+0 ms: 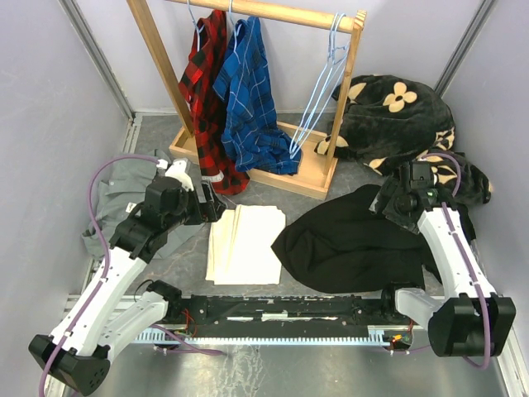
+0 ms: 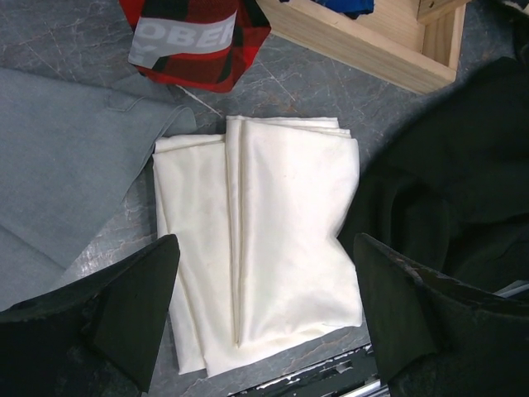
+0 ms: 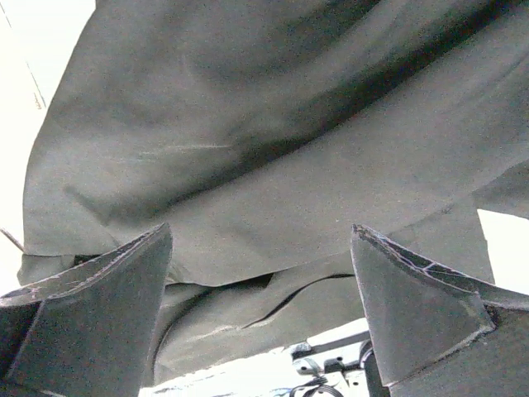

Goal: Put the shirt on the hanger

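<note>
Hovering my right gripper (image 3: 260,248), jaws wide and empty, over the shirt (image 1: 355,244) (crumpled) to pinch fabric; left gripper (image 2: 264,248) gapes empty too.

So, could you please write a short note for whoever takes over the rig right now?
Left gripper: jaws open, empty, over the folded cream cloth.
Right gripper: jaws open, empty, over the black shirt.
The black shirt lies crumpled on the table, right of the cream cloth. The empty light-blue hangers hang at the right end of the wooden rack.
Done: nothing that shows so far.
Left: fetch a hanger, pick up the shirt, and put it on the hanger.
</note>
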Controlling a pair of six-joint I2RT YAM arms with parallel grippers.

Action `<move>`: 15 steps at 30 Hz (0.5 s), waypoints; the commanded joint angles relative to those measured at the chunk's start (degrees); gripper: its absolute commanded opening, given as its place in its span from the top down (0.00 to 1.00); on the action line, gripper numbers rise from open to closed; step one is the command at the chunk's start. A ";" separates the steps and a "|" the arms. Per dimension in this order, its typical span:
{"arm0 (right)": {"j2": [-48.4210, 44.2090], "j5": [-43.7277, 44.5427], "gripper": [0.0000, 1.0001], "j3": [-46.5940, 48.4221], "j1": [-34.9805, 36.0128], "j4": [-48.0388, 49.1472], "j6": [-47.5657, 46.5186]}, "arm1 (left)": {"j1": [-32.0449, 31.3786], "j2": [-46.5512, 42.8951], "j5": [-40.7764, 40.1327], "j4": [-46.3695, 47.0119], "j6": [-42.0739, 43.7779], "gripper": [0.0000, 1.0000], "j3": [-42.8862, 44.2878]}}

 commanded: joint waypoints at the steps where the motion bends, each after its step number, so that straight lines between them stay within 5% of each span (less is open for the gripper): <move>1: 0.63 -3.24 0.04 -1.15 -2.53 3.53 -1.36 | -0.06 -0.38 1.65 2.45 -2.07 0.08 -0.66; 11: 12.59 -25.71 0.01 -6.80 -6.62 13.51 -4.71 | -0.11 1.22 3.52 4.43 -2.82 0.09 -1.46; 15: 10.20 -33.98 0.20 -9.88 -4.42 19.98 -3.76 | -0.08 1.61 3.56 5.10 -2.99 0.10 -2.08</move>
